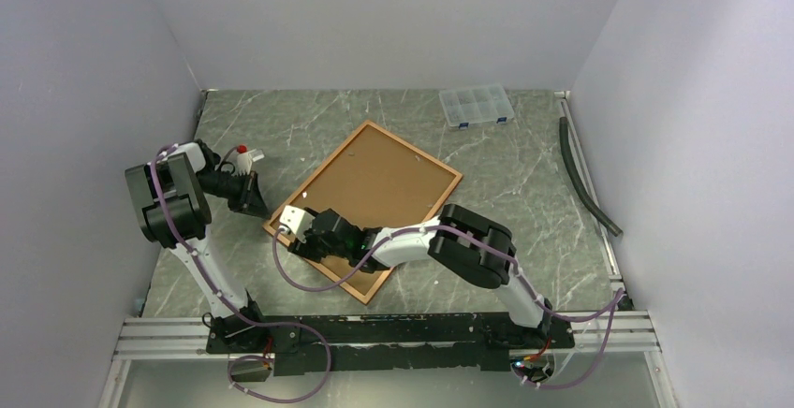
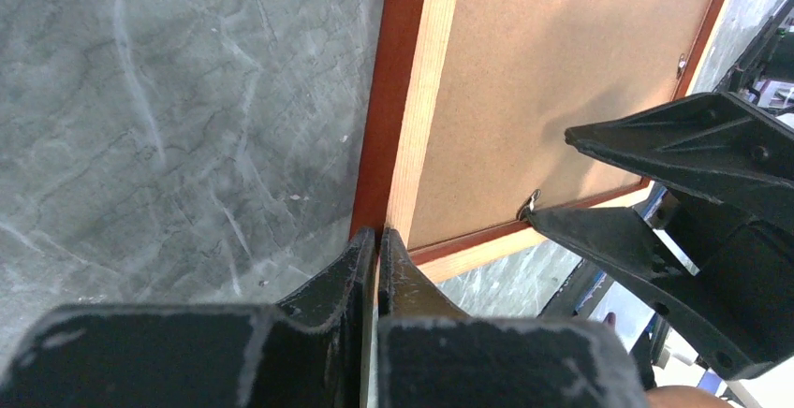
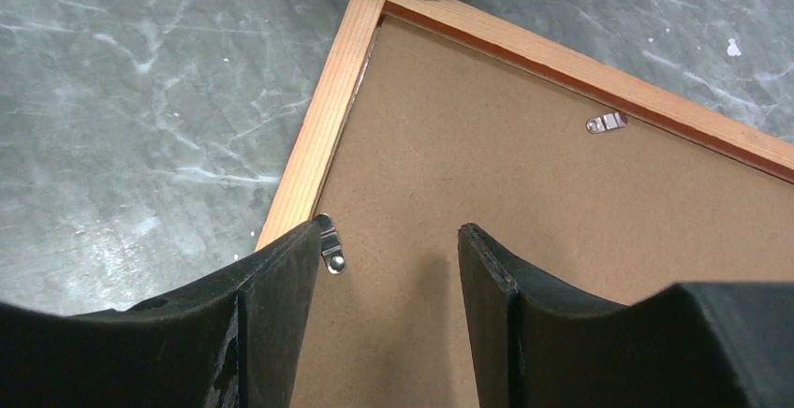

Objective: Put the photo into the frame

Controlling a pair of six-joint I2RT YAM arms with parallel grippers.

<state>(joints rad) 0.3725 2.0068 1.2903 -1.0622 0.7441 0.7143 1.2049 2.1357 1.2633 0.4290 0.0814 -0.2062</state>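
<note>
Beside the left wall, the left gripper reaches in low, its fingers pressed together with only a pale sliver between them. The tips touch the outer edge of the frame at its left corner. The frame lies flat and face down near the middle of the table, turned so that its corners point away, toward the arms and to either side. Its brown backing board faces up inside the thin wooden border, and the photo cannot be seen in any view. Bare marbled tabletop runs along the frame's left edges out to the wall. The right gripper hangs over the backing board just inside that same left corner, with its fingers spread wide and nothing between them. Its left finger is right beside a small metal clip on the border, and a second clip sits farther along the next side. To the right of the frame there is a broad open stretch of table. A clear box sits near the back wall, apart from the frame's far corner, and a dark hose lies along the right edge.
</note>
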